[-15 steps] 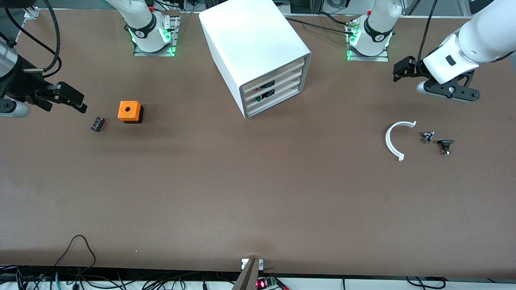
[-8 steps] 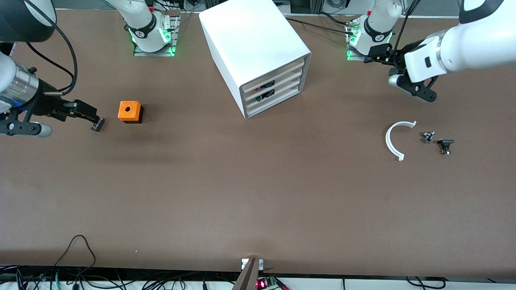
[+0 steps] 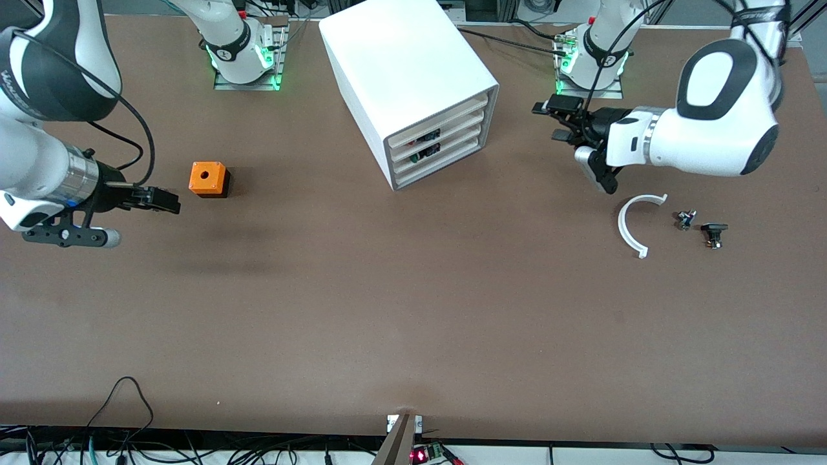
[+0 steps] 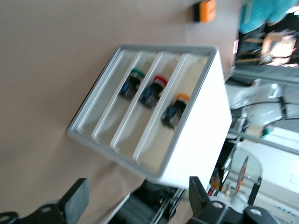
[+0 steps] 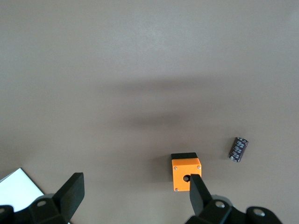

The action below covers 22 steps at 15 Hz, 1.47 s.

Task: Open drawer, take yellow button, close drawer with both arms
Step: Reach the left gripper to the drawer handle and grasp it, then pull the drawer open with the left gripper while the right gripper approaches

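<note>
The white cabinet [image 3: 407, 58] stands mid-table near the robots' bases. Its uppermost drawer [image 3: 446, 116] is pushed in. In the left wrist view the button [image 4: 174, 111], black with an orange cap, shows inside that drawer [image 4: 198, 74]. My left gripper [image 3: 555, 121] hangs open in the air, aimed at the cabinet's front from the left arm's end and a short way off it [image 4: 138, 200]. My right gripper [image 3: 169, 201] is open above the table next to the orange cube [image 3: 208, 179], with nothing between its fingers [image 5: 135, 196].
Green- and red-capped parts [image 4: 133, 81] lie in the two middle drawers. A small black cylinder [image 5: 238, 149] lies beside the orange cube [image 5: 186, 173]. A white curved piece [image 3: 630, 226] and two small dark parts [image 3: 713, 234] lie toward the left arm's end.
The left arm swung in from the table's end until its gripper faces the cabinet front. The right gripper moved toward the orange cube and now covers the black cylinder in the front view.
</note>
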### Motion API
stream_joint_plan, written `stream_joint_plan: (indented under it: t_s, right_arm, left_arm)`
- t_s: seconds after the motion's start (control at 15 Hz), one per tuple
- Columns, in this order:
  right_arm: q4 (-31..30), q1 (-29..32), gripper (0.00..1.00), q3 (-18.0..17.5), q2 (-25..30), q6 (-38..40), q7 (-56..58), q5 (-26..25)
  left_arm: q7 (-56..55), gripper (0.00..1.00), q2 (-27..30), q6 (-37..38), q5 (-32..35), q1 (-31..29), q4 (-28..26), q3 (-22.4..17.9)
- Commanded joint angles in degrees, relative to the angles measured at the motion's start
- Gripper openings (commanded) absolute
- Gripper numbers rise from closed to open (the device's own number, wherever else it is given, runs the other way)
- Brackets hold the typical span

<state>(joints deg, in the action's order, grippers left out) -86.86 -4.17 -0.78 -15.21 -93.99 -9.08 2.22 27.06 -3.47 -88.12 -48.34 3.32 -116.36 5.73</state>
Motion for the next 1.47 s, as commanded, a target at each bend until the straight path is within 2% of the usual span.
stream_joint_plan:
  t_s: [0.0,0.2,0.73,1.07,1.2,1.27,1.33,1.4]
  right_arm:
    - [0.0,-0.3,1.00,-0.5,-1.5,-1.4,-0.9,2.5]
    - [0.2,-1.4,1.00,-0.5,-2.9,-2.9,-5.4,4.8]
    - [4.4,-8.6,1.00,-0.5,-7.2,-3.2,-19.7,4.6]
    - [8.9,-11.9,1.00,-0.5,-9.9,-3.1,-28.6,4.6]
    - [10.6,-13.6,1.00,-0.5,-11.1,-3.0,-32.8,4.5]
    - [12.2,-14.1,1.00,-0.5,-11.9,-2.5,-34.8,4.5]
    - [13.4,-14.8,1.00,-0.5,-12.4,-2.3,-36.9,4.4]
    - [14.4,-15.4,1.00,-0.5,-12.8,-2.3,-38.4,4.4]
  left_arm:
    - [9.5,0.83,0.7,-7.2,-8.2,0.6,-8.3,1.8]
    - [15.8,0.62,-2.5,-10.1,-13.7,0.6,-10.6,4.1]
    - [26.2,0.61,-4.2,-11.5,-23.9,1.1,-17.7,7.4]
    - [32.1,0.61,-4.3,-19.3,-34.3,1.3,-23.0,15.3]
    - [32.3,0.57,-4.3,-20.6,-35.4,1.3,-23.7,16.8]
    - [32.6,0.50,-4.3,-20.6,-35.4,1.2,-23.8,16.9]
    - [34.0,0.36,-4.4,-20.2,-35.4,1.1,-23.8,16.9]
    - [35.0,0.27,-4.5,-20.2,-35.4,1.1,-23.8,16.9]
